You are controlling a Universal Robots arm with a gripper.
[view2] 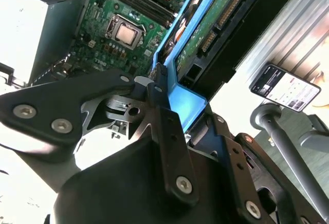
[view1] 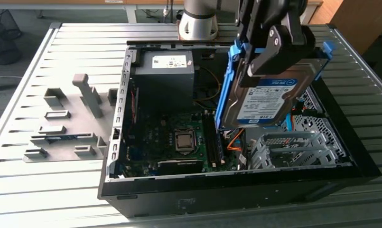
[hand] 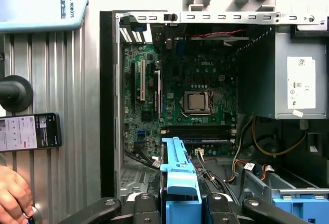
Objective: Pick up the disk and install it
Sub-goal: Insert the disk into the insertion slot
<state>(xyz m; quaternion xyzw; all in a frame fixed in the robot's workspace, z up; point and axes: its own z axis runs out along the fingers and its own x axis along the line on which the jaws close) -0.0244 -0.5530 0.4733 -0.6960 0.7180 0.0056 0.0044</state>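
In the upper right of the exterior view, the gripper has its fingers clamped on the disk, tilted above the open computer case on the worktop

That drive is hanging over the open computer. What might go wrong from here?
Three things, I would guess. The gripper holds the disk only by its blue frame; if that slips, it could fall on the circuit board. Orange cables lie just under the disk and might snag or get pinched. A person's hand rests beside the computer case, close to the moving arm.
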